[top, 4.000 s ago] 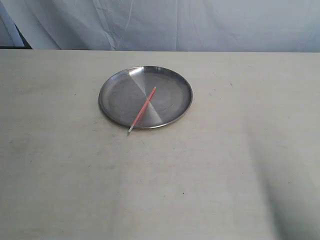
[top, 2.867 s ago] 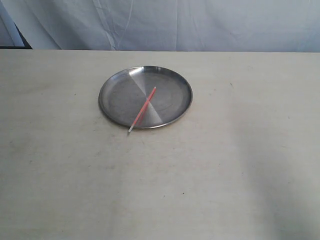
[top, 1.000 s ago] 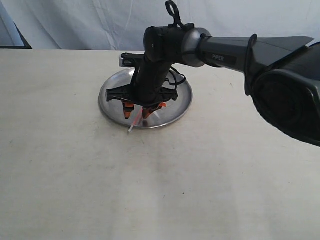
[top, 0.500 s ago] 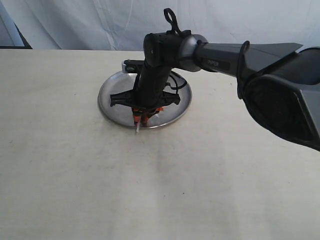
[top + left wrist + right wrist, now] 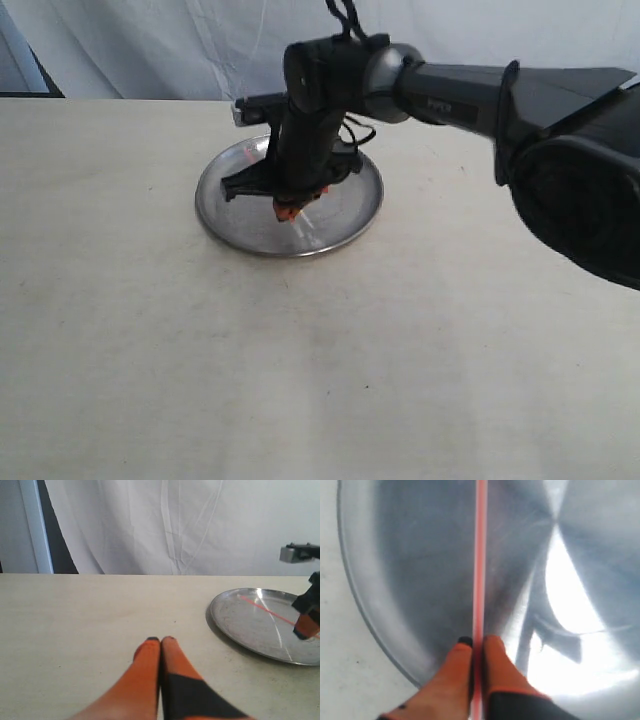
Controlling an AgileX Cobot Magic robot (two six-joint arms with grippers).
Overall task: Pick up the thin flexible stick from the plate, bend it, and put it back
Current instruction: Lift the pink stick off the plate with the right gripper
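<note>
The thin orange-red stick runs straight out from between the fingers of my right gripper, which is shut on it above the plate. In the exterior view the right gripper hangs over the middle of the round silver plate, and the arm hides the stick. The left wrist view shows the stick as a thin red line slanting across the plate toward the right gripper. My left gripper is shut with nothing in it, well above the table short of the plate.
The pale table spreads on all sides of the plate. A white cloth backdrop hangs behind the far edge. The right arm stretches from the right across to the plate. The exterior view does not show the left gripper.
The right arm came in over the plate and its fingers closed on the stick. Since half a second ago the gripper has risen a little, and the stick's end no longer pokes over the rim.
</note>
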